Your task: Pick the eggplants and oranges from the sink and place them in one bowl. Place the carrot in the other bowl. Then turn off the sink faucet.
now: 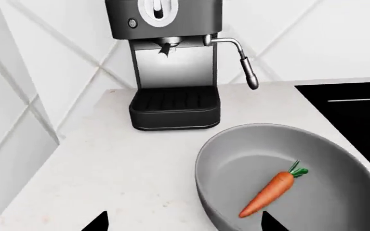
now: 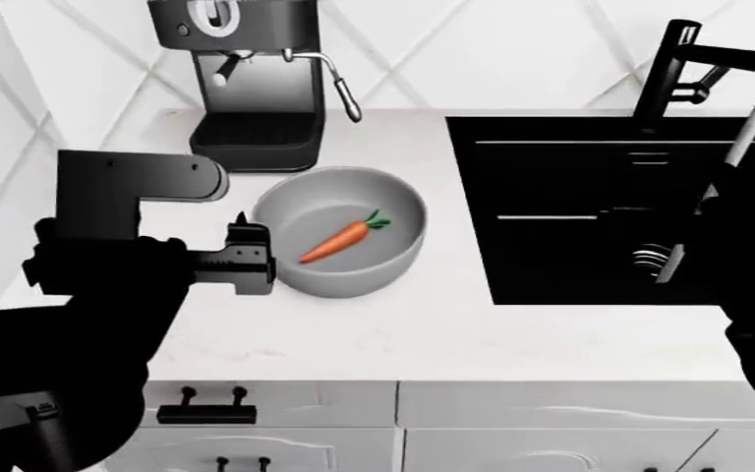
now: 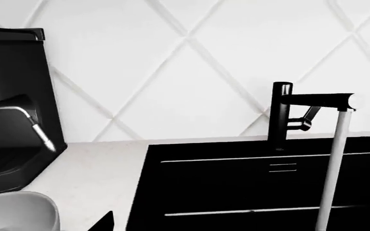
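Left hand (image 2: 249,258) hangs at centre-left of the head view, just beside the grey bowl's (image 2: 338,280) near rim, fingers apart w/ nothing between them. Carrot (image 2: 341,239) lies loose inside that bowl, leafy end toward the upper right of the frame, so that part doesn't look done to me. Right hand: only a dark arm mass at the right edge of the head view, can't tell if it's open or closed.

Water still runs, a pale stream (image 2: 712,202) falling into the black sink (image 2: 574,211). I'd say picking up the carrot is the step in hand. To do it well: bring the left hand down to the carrot, one finger on each side, clear of the bowl's rim, close gently.

Head view shows no eggplant, orange or white bowl, maybe hidden by the arm. Right wrist view gives the lever plainly, plus the grey bowl's rim (image 3: 18,204) at lower left. Left wrist view shows the coffee machine (image 1: 169,62) on the table (image 1: 108,163) behind the carrot bowl.
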`<state>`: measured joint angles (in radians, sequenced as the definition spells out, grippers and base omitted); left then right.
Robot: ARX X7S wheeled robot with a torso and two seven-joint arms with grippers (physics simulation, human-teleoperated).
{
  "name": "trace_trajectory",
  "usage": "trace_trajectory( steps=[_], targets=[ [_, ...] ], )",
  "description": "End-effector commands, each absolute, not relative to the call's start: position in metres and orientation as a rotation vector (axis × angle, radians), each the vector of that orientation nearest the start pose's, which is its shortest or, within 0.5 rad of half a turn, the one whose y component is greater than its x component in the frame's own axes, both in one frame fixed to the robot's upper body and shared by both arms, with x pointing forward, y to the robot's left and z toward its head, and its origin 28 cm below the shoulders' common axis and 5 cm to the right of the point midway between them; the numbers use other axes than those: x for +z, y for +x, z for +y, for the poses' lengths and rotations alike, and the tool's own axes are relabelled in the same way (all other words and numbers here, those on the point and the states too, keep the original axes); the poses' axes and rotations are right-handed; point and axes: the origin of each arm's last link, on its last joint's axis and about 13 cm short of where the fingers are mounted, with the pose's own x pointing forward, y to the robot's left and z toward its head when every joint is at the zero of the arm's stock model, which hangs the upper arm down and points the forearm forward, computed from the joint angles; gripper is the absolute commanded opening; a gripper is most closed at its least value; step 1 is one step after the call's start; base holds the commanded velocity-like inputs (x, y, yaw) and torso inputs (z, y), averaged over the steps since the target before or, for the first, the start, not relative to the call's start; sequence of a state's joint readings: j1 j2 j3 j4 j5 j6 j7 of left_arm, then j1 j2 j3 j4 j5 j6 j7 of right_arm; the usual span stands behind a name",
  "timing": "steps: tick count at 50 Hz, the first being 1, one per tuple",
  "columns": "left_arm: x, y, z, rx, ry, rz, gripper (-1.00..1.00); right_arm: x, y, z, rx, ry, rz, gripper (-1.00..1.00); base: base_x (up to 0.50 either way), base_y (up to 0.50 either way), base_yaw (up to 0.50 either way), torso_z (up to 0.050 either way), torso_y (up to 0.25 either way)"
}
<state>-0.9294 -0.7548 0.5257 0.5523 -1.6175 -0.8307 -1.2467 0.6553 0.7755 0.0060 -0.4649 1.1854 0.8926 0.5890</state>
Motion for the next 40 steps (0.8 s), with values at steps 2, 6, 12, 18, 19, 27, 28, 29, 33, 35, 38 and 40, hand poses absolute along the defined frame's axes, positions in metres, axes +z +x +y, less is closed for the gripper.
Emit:
trace_trajectory(
  steps=[2,6,12,18,19,27,28,29,33,35,38,40],
  targets=[
    [0.2414,0.2180,0.2128,0.033,0.034,0.185,1.00,0.2426,0.2420,-0.1869,-0.034,0.029,-0.032,1.00,0.00,-0.50,0.00,0.000,0.000],
    [0.2416,0.2171,0.2137,0.032,0.035,0.185,1.00,0.2427,0.2422,-0.1871,-0.033,0.033,-0.034,1.00,0.00,-0.50,0.00,0.000,0.000],
    [0.2404,0.2182,0.2118,0.025,0.037,0.188,1.00,0.2425,0.2421,-0.1878,-0.043,0.036,-0.043,1.00,0.00,-0.50,0.00,0.000,0.000],
    [0.2404,0.2184,0.2113,0.022,0.033,0.188,1.00,0.2425,0.2424,-0.1881,-0.047,0.036,-0.046,1.00,0.00,-0.50,0.00,0.000,0.000],
    [0.2404,0.2181,0.2114,0.022,0.033,0.188,1.00,0.2425,0.2424,-0.1881,-0.047,0.035,-0.046,1.00,0.00,-0.50,0.00,0.000,0.000],
    [0.2399,0.2177,0.2103,0.008,0.021,0.192,1.00,0.2415,0.2413,-0.1889,-0.053,0.038,-0.046,1.00,0.00,-0.50,0.00,0.000,0.000],
    [0.2398,0.2176,0.2107,0.010,0.022,0.192,1.00,0.2416,0.2411,-0.1889,-0.053,0.038,-0.046,1.00,0.00,-0.50,0.00,0.000,0.000],
    [0.2395,0.2178,0.2112,0.010,0.018,0.193,1.00,0.2418,0.2407,-0.1892,-0.053,0.038,-0.046,1.00,0.00,-0.50,0.00,0.000,0.000],
    [0.2394,0.2196,0.2099,0.011,0.016,0.192,1.00,0.2421,0.2406,-0.1896,-0.055,0.038,-0.044,1.00,0.00,-0.50,0.00,0.000,0.000],
    [0.2398,0.2188,0.2100,0.008,0.016,0.192,1.00,0.2423,0.2407,-0.1893,-0.054,0.038,-0.046,1.00,0.00,-0.50,0.00,0.000,0.000],
    [0.2401,0.2175,0.2110,0.004,0.017,0.192,1.00,0.2410,0.2412,-0.1890,-0.054,0.039,-0.044,1.00,0.00,-0.50,0.00,0.000,0.000],
    [0.2399,0.2180,0.2110,0.006,0.014,0.192,1.00,0.2409,0.2411,-0.1890,-0.053,0.039,-0.043,1.00,0.00,-0.50,0.00,0.000,0.000]
  ],
)
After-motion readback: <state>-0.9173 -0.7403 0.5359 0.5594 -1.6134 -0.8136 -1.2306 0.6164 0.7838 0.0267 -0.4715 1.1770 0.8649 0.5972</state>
